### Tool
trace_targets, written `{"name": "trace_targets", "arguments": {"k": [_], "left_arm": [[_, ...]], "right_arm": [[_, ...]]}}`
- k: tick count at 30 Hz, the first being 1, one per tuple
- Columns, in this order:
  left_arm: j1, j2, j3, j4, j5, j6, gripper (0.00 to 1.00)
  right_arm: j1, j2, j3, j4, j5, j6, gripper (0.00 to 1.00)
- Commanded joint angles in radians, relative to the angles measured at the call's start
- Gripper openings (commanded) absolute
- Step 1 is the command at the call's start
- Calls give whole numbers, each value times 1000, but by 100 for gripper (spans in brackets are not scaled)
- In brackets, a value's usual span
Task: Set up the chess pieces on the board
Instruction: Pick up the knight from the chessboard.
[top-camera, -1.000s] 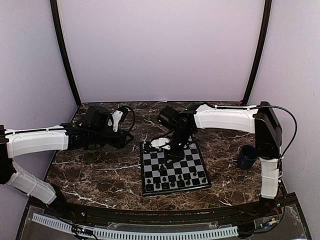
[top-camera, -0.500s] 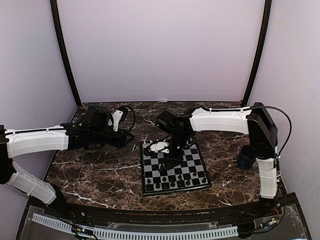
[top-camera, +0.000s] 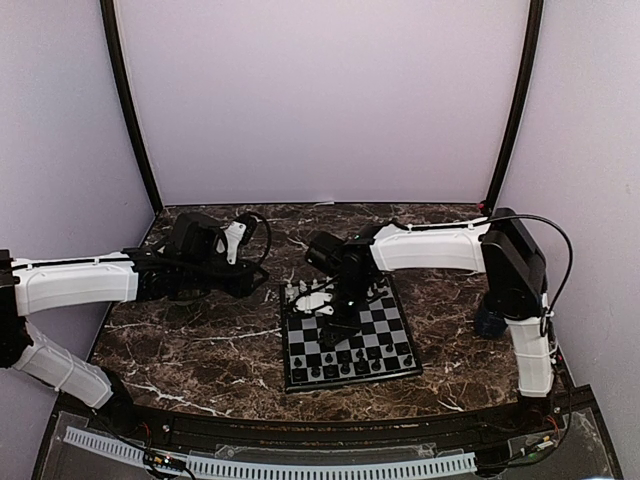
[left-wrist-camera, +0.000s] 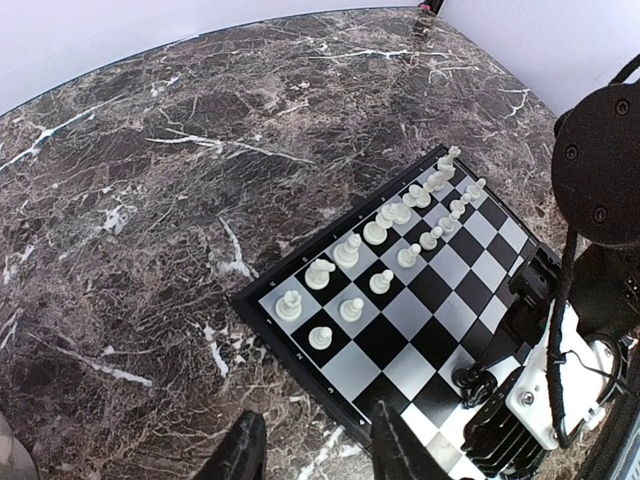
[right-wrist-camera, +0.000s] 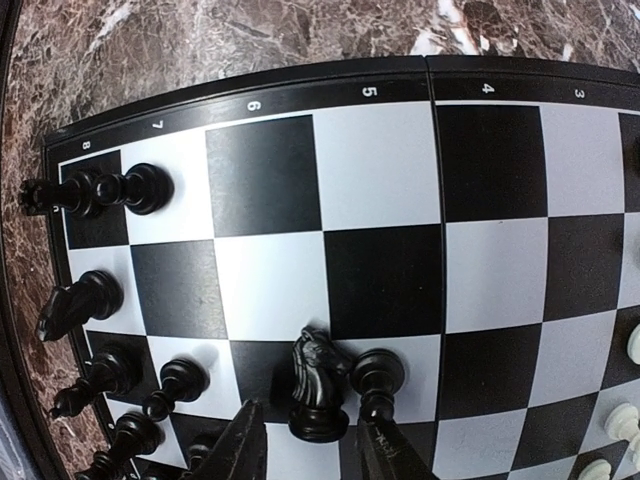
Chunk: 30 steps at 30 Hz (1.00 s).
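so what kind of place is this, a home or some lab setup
Most likely a lab robot cell, not a home: plain lilac walls box in a marble-patterned table, a left arm and right arm are mounted at its near edge, and a small chessboard lies on it.

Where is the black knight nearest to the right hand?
In the right wrist view, the black knight lies on its side on the board at the lower middle, between the fingers of the right hand, a black pawn close beside it.
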Motion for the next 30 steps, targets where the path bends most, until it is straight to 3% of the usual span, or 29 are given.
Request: {"name": "trace_targets", "arguments": {"k": [1, 12, 25, 30], "left_arm": [[2, 2, -14, 20, 12, -10, 38], [2, 15, -7, 24, 34, -20, 38], [2, 47, 14, 34, 67, -34, 38], [2, 42, 16, 34, 64, -35, 38]], "right_arm": [[10, 14, 5, 35, 24, 19, 30], [11, -85, -88, 27, 35, 0, 19], [8, -94, -187, 108, 71, 2, 27], [8, -99, -197, 119, 98, -5, 23]]}}
